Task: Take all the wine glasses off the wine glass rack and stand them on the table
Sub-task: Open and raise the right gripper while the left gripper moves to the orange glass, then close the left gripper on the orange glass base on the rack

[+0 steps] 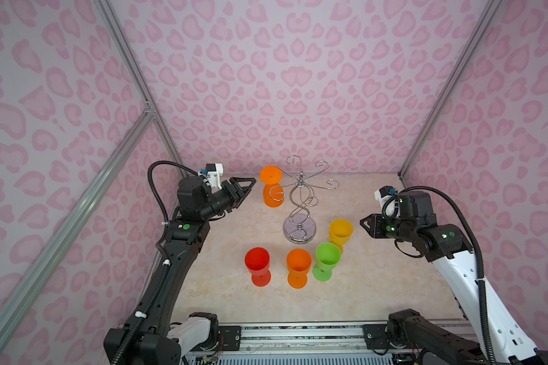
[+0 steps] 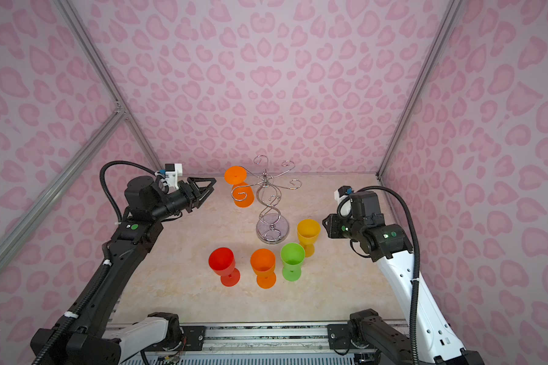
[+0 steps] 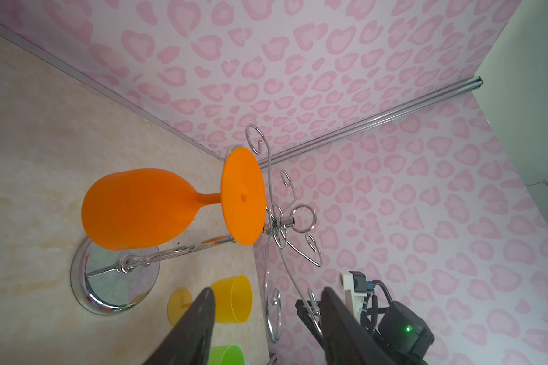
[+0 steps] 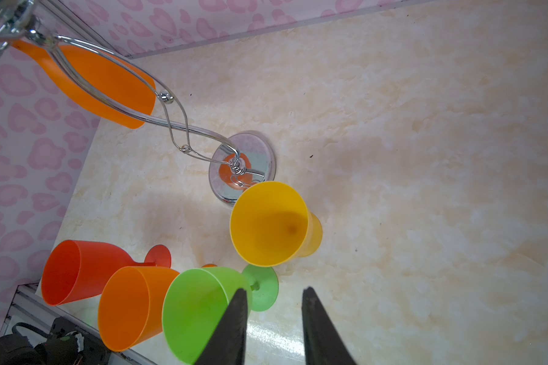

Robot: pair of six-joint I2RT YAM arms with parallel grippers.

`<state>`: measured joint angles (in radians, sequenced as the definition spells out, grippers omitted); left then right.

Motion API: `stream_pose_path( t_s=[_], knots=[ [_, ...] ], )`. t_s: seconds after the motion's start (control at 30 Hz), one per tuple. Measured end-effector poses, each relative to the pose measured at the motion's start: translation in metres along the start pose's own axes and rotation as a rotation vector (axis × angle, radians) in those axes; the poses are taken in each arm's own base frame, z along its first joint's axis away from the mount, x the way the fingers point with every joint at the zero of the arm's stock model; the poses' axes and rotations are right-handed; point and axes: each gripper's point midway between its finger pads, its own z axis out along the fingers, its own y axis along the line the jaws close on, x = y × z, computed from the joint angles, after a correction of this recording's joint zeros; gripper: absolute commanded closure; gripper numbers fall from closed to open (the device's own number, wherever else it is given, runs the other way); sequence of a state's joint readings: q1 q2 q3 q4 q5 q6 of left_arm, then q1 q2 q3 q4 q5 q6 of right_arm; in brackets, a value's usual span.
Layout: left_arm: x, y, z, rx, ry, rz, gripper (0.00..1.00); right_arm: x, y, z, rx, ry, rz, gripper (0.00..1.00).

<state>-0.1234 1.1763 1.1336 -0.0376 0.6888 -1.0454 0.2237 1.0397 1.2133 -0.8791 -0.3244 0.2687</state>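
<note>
The orange glass (image 1: 271, 175) was hanging upside down off one rack (image 1: 299, 228) hook, on the side facing the left claw (image 1: 253, 182). Its foot was up top and its bowl hung beside the twisty stem. That claw sat about level with the foot, near it but not touching, jaws fairly wide with nothing in them. In both top views a curled hook crossed right in front of the bowl.

The right claw (image 1: 362, 223) was on the rack's opposite side, past the yellow glass (image 1: 340, 232), gap narrower, also empty. The yellow glass stood just beside the rack's disc base, with the green glass (image 1: 327, 257), second orange glass (image 1: 298, 263) and red glass (image 1: 257, 261) in front of it.

The glasses looked like matte, slightly translucent plastic. The rack was shiny chrome wire with a mirror-like base, on a smooth marble-look table (image 1: 377, 284).

From the left wrist, the foot hid the hook carrying it, and the green glass was cut off.
</note>
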Motion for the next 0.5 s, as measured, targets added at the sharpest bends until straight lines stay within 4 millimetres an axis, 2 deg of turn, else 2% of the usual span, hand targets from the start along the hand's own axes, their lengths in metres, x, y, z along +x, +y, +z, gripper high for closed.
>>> stream_pose_path(
  t_s=[0.33, 0.5],
  knots=[
    [-0.011, 0.020, 0.026, -0.013, 0.014, -0.020, 0.46, -0.002, -0.002, 0.002, -0.012, -0.010, 0.013, 0.69],
    [-0.012, 0.020, 0.037, 0.002, 0.029, -0.015, 0.46, -0.002, -0.003, 0.002, -0.015, -0.009, 0.017, 0.69]
  ],
)
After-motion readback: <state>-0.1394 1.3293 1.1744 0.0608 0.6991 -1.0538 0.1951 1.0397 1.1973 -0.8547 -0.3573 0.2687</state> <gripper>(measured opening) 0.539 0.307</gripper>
